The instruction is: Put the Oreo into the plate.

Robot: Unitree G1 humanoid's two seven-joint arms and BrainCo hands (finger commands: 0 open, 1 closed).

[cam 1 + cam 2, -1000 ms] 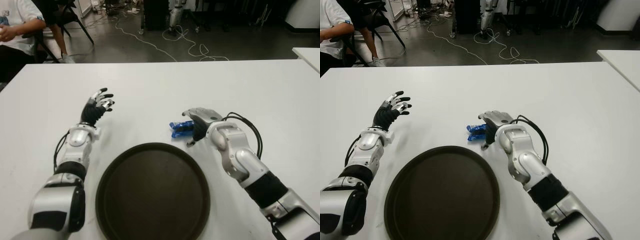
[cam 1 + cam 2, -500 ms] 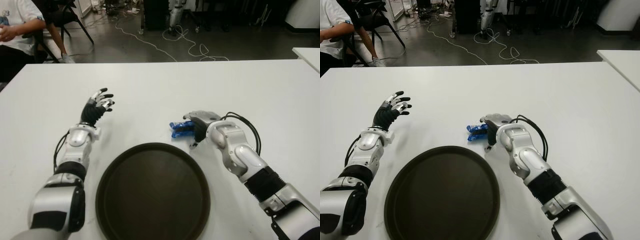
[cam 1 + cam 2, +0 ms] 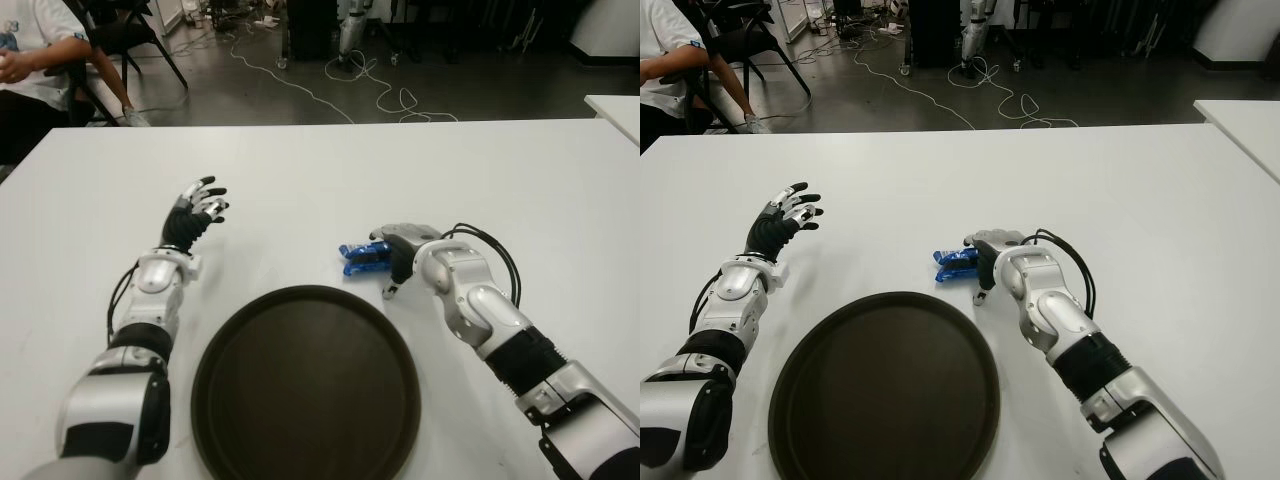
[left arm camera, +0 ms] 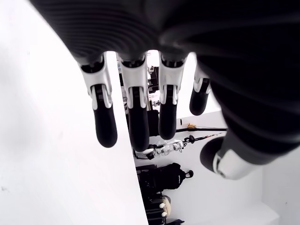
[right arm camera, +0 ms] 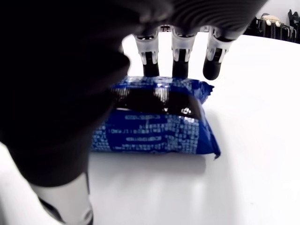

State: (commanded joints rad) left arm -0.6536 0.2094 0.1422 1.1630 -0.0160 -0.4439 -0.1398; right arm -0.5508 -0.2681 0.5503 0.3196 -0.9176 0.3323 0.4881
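Sitting nearest you on the white table (image 3: 520,170), the dark round plate (image 3: 305,385) holds nothing. Your Oreo (image 3: 362,257), a blue packet, lies flat on the table just beyond the plate's far rim. Your right hand (image 3: 400,252) is over it, fingers (image 5: 179,55) reaching down past its far edge and thumb on the near side, not closed on it. Your left hand (image 3: 196,209) shows well apart to the left, fingers spread and holding nothing.

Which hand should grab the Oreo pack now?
Right hand: its fingers already reach over the Oreo pack, just beyond the plate. The left hand is open, far off.
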